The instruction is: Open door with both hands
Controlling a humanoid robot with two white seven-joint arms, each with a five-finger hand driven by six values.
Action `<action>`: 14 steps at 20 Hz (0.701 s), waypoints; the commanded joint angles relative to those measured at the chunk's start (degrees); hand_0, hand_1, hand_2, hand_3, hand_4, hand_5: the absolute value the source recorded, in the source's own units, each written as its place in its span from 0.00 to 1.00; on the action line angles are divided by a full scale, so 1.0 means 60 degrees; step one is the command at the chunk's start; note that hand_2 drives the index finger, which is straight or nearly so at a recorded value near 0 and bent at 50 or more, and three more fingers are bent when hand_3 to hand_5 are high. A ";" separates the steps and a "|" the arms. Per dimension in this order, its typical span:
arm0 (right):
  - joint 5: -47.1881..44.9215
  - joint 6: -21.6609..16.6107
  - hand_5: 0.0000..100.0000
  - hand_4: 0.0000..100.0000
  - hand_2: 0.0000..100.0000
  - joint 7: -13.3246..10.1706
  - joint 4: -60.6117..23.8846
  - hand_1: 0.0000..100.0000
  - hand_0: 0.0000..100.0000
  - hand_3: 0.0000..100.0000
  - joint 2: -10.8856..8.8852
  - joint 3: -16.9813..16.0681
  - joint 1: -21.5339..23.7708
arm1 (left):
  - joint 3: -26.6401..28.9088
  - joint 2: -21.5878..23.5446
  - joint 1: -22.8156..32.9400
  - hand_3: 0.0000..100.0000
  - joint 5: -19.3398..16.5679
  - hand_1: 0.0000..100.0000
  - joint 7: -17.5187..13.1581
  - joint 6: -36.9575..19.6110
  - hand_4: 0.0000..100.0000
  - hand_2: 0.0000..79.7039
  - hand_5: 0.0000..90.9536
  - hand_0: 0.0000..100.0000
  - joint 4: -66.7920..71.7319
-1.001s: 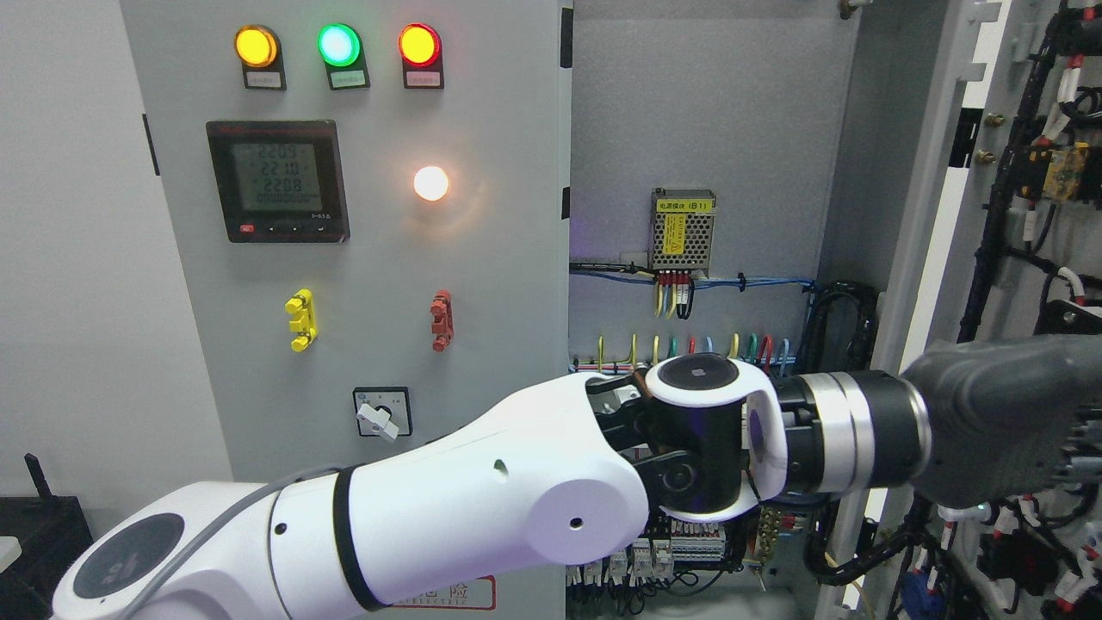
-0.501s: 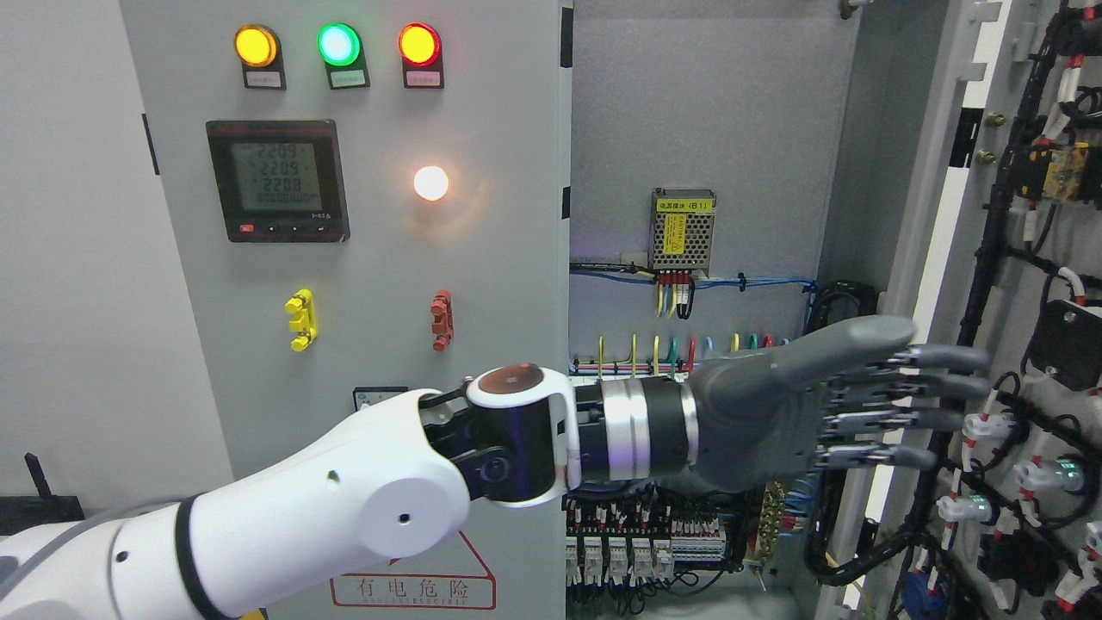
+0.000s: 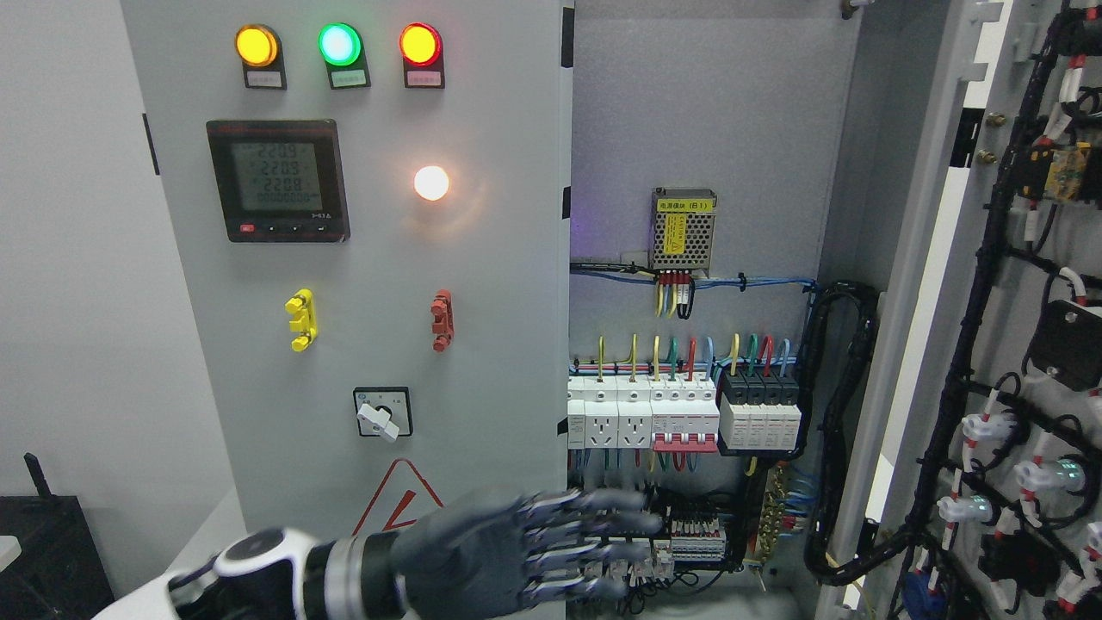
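Our left hand (image 3: 508, 551) is motion-blurred low at the near left, its arm cut off by the bottom edge; we can still make out its fingers (image 3: 594, 521) stretched flat and spread, holding nothing. Our right arm is out of view. Half a second ago this hand reached far right toward the open door (image 3: 1016, 284); now it has dropped back in front of the left panel's lower part. The door stands swung wide at the right, wiring on its inner face. Inside the cabinet (image 3: 706, 112) we see a power supply (image 3: 683, 228), breakers (image 3: 684, 413) and coloured wires.
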 commanded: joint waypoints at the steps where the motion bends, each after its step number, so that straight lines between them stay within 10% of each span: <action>1: 0.0000 -0.0001 0.00 0.00 0.00 -0.0003 0.0000 0.39 0.12 0.00 0.0000 0.0010 0.0000 | 0.8164 0.2440 0.7389 0.00 -0.2477 0.39 -0.0143 -0.0092 0.00 0.00 0.00 0.12 -0.0476; 9: 0.0000 -0.0001 0.00 0.00 0.00 -0.0003 0.0000 0.39 0.12 0.00 0.0000 -0.0004 0.0000 | 1.1919 -0.1512 1.2902 0.00 -0.7077 0.39 -0.0114 -0.4071 0.00 0.00 0.00 0.12 0.1134; 14: 0.0000 -0.0001 0.00 0.00 0.00 -0.0003 0.0000 0.39 0.12 0.00 0.0000 -0.0005 0.0000 | 1.2112 -0.4412 1.3683 0.00 -0.9391 0.39 -0.0114 -0.5421 0.00 0.00 0.00 0.12 0.2845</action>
